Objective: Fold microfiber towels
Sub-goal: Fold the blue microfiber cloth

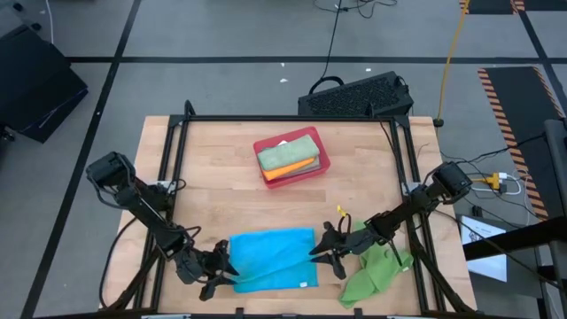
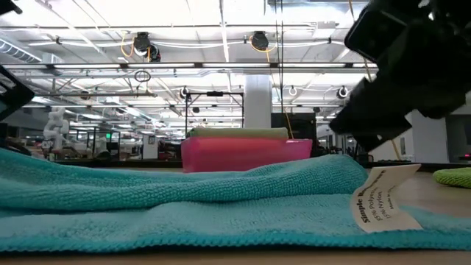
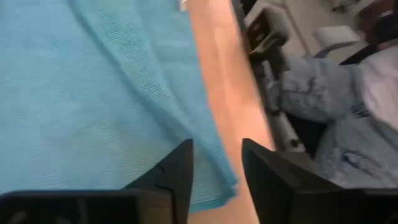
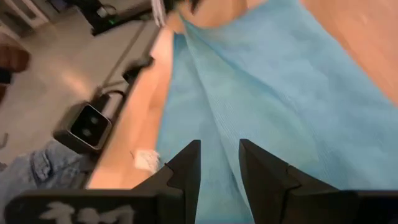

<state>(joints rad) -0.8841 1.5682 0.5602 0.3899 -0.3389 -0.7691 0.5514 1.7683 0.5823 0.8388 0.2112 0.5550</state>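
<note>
Bright blue towel (image 1: 270,257) lies long side-to-side — left hand (image 1: 223,266) parted, right hand (image 1: 321,252) parted, at its ends.

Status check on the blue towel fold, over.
Left claw open at bright blue towel's left edge. Right claw at its right edge, fingers parted over cloth. Bright green towel bunched beside right arm. Nothing blocking.

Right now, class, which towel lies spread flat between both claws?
The bright blue towel; the bright green towel lies crumpled beside it, and the others sit stacked in the red tray.
</note>
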